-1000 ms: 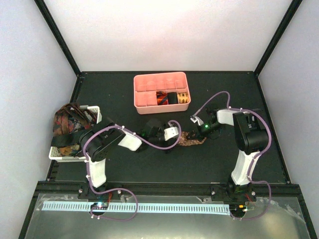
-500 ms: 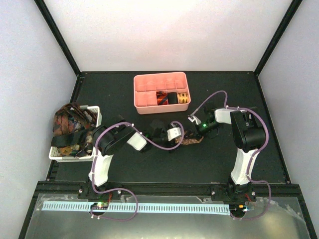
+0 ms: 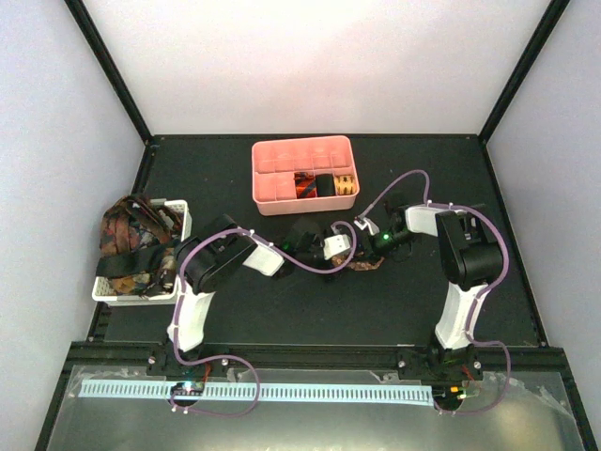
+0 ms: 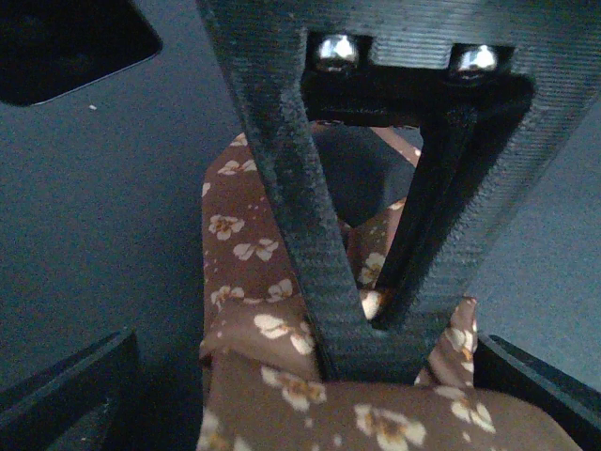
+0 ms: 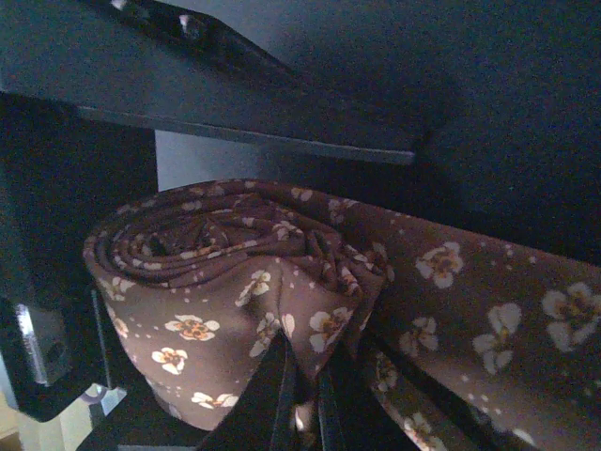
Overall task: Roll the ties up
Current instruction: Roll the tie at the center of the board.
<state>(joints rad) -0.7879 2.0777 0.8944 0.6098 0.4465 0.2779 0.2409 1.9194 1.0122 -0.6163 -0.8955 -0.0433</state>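
Left hand (image 4: 376, 331) and right hand (image 5: 221, 258) meet on the brown floral tie (image 3: 365, 264) at the middle of the black surface (image 3: 300, 315).
The left hand is closed, its tips pinching a bunched fold of the tie's flat length; the right hand clamps the rolled end, coil facing its camera. Rolled ties (image 3: 320, 184) sit in the pink tray (image 3: 282, 207).

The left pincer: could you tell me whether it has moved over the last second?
Yes. The left pincer has slid rightward, from below the pink tray's middle to below its right end.
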